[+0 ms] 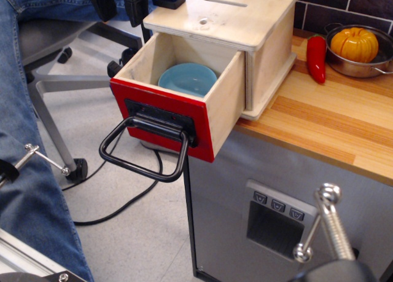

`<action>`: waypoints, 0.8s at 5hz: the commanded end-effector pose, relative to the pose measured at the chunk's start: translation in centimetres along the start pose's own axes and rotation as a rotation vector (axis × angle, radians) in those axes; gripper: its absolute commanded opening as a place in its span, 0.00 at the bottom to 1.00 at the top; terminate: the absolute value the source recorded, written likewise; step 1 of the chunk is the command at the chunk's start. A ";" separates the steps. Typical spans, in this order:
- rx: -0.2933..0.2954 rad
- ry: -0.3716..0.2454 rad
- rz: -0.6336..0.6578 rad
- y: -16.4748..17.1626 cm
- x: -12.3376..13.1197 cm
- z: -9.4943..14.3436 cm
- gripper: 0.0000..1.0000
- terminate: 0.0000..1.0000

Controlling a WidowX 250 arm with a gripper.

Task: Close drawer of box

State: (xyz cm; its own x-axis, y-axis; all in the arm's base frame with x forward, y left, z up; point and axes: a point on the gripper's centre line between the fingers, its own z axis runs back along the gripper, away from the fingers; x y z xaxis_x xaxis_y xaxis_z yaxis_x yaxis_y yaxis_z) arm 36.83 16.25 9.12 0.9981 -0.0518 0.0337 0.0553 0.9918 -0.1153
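There's a wooden counter, warm striped planks with a smooth finish, sitting on a grey metal cabinet that has a recessed panel with three small buttons. Below, a speckled pale floor, black cables looping across it, and an office chair with a grey base. Someone in blue jeans sits at the left.

The box, pale plywood with a flat overhanging top showing a slot and a round hole, sits at the counter's corner. Its drawer is pulled well out over the floor, red front glossy, black loop handle hanging off it. Inside rests a light blue bowl.

Further back: a shiny red pepper beside a steel pan holding a ribbed orange pumpkin.

The gripper is at the top edge, its fingers spread wide apart, holding nothing, well clear of the handle.
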 end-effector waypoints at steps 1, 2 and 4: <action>0.000 0.000 0.000 0.0 0.0 0.0 1.00 0.00; 0.002 0.016 -0.091 -0.3 -3.8 0.3 1.00 0.00; -0.057 -0.001 -0.202 -0.5 -9.5 2.2 1.00 0.00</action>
State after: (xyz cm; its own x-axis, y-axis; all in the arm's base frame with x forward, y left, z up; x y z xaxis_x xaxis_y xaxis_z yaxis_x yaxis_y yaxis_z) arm 26.19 15.79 9.43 0.9666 -0.2560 0.0152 0.2532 0.9433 -0.2149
